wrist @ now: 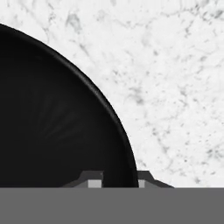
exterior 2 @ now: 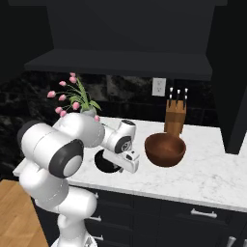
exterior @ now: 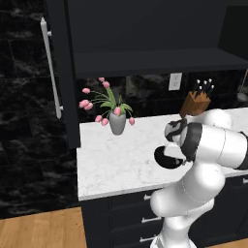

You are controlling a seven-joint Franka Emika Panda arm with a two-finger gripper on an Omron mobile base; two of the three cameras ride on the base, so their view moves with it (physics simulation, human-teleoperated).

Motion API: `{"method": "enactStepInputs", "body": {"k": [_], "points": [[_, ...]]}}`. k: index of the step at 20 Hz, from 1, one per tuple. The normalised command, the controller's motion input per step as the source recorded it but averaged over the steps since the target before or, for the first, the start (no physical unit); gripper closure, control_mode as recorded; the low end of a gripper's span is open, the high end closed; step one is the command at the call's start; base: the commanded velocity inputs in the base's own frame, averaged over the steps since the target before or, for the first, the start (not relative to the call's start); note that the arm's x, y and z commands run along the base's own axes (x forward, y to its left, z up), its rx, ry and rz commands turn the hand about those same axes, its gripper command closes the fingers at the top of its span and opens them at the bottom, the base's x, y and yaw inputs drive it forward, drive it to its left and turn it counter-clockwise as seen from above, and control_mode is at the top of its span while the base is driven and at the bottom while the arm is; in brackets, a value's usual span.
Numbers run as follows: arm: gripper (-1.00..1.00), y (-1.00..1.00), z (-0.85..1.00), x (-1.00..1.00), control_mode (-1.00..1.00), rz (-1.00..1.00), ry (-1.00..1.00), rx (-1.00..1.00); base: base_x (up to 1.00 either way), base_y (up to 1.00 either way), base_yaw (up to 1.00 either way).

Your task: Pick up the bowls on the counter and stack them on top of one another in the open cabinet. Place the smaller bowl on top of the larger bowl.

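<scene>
Near surface's front edge | hand [wrist: 117, 180] pinches black bowl [wrist: 52, 118] rim | glossy, stiff, likely slippery; grip rim.

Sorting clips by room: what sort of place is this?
A rendered kitchen, most likely: a marble-look counter over dark drawers, a knife block by a wall outlet, and an open dark wall cabinet above.

No writing, label, brand, number or sign can be read anywhere in the kitchen scene; no legible marking is borne by any surface pictured.
</scene>
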Motion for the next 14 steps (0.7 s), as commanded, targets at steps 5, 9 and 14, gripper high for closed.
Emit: {"method": "enactStepInputs", "body": {"k": [5, 9, 14], "points": [[1.00, 0.01, 0.42, -0.42, -1.00, -0.23, -0.01, 0.00, 0.00, 0.00, 0.00], [1.00, 0.00, 0.55, -0.62, -1.00, -0.32, -0.04, -0.06, 0.00, 0.00, 0.00], [1.00, 0.00, 0.62, -0.37, -1.00, -0.37, 0.00, -0.07, 0.00, 0.00, 0.00]]}}
